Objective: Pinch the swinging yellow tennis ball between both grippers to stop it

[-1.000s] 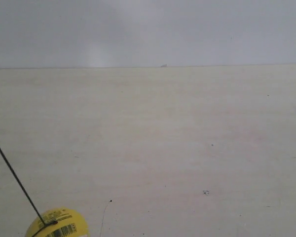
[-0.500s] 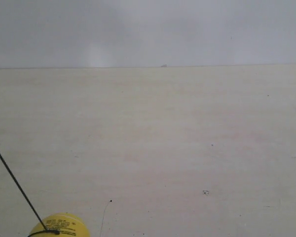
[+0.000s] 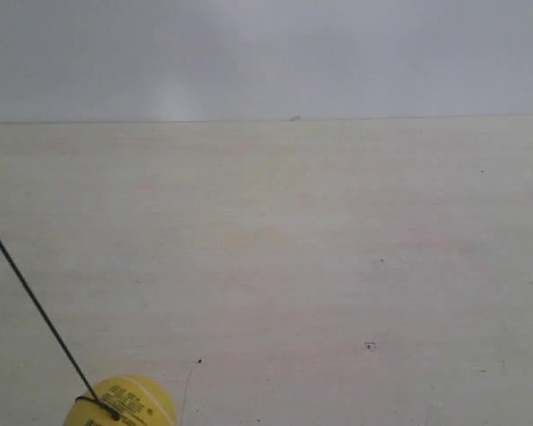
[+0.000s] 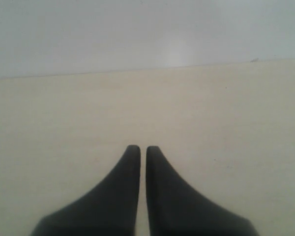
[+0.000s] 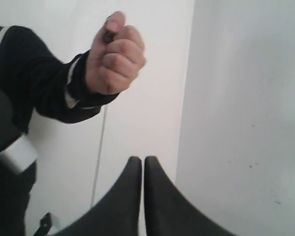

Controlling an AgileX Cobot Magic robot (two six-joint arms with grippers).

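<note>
Low at the exterior view's left, the yellow tennis ball [image 3: 122,401] has swung slightly rightward on its string [image 3: 35,306], unstopped, while the left fingers [image 4: 130,172] and the right fingers [image 5: 130,182] sit together, empty.

Soft even light, hazy, washed-out, slightly blurred frames

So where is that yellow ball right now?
In the exterior view the yellow tennis ball sits at the bottom edge, left of centre, partly cut off, with its dark string slanting up to the left edge.
</note>
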